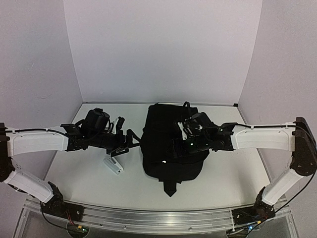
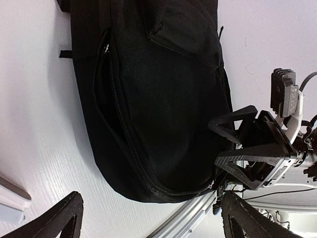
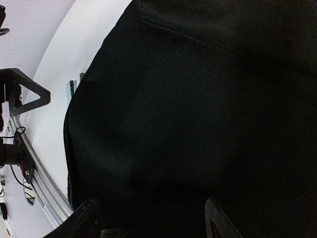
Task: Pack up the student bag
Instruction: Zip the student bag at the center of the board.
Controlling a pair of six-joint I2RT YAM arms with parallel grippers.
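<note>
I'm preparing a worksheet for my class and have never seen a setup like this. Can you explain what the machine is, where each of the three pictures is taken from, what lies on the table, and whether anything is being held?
Two white-and-black robot arms are bolted at the near edge of a white table. One picture looks down from above and behind them; the other two come from cameras on each wrist.

A large soft black fabric backpack lies in the middle, its long zip showing in the left wrist view. A small white boxy object lies to its left.

The left end effector is open beside the bag, holding nothing. The right end effector hangs over the bag; the pictures don't show whether it grips the fabric.
</note>
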